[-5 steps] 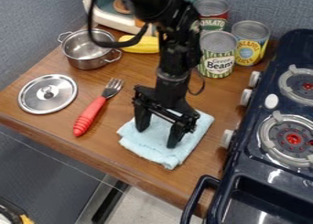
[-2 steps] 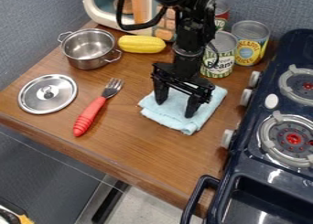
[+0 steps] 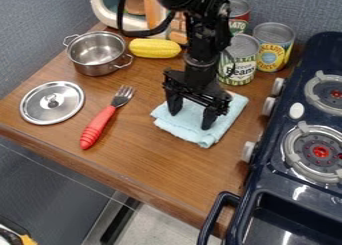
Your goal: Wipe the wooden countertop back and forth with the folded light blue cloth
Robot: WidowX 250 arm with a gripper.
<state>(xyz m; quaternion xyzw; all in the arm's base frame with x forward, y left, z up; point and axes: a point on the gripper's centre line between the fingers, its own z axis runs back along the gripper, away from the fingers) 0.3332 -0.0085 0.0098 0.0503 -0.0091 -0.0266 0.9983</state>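
The black gripper (image 3: 192,120) hangs down over the light blue folded cloth (image 3: 194,131), its two fingers wide apart and their tips at the cloth's surface. No object is seen between the fingers apart from the cloth beneath them. Left of the cloth lies a fork (image 3: 107,117) with a red handle, its tines toward the back. A yellow corn cob (image 3: 154,48) lies behind the cloth. The green beans can (image 3: 238,60) stands close behind the arm on the right.
A metal pot (image 3: 96,56) stands at the back left, with its lid (image 3: 52,103) flat in front. A pineapple can (image 3: 273,48) and a tomato can (image 3: 238,16) stand at the back. The dark blue stove (image 3: 287,189) borders the right side. A toy oven (image 3: 114,17) is behind.
The gripper and the cloth have shifted back and to the right together since the earliest frame. Since the later one, the cloth has stayed put and the gripper has barely moved.
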